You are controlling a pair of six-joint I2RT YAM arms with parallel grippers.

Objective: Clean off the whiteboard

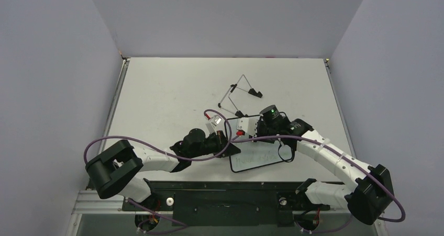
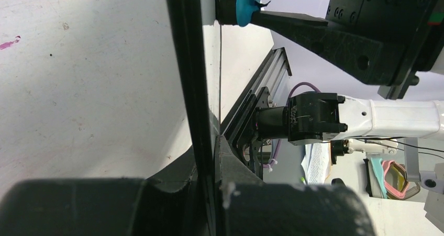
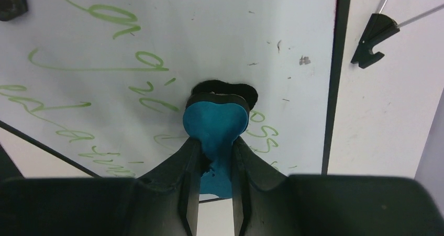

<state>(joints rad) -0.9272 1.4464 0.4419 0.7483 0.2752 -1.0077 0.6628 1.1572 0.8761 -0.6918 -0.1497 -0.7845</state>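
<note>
Right gripper: black fingers pinched on small blue-and-black eraser block, its pad pressed against the white, black-framed whiteboard. Green handwriting lies left of the eraser. Left gripper: clamped on the board's frame edge, between the arms above the pale grey table.

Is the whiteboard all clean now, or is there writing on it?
Not clean. Green handwriting runs across the whiteboard, and the eraser in the right gripper is pressed against it.

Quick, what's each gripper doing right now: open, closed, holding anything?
Left gripper: closed on the edge of the whiteboard.
Right gripper: closed on the blue eraser.
</note>
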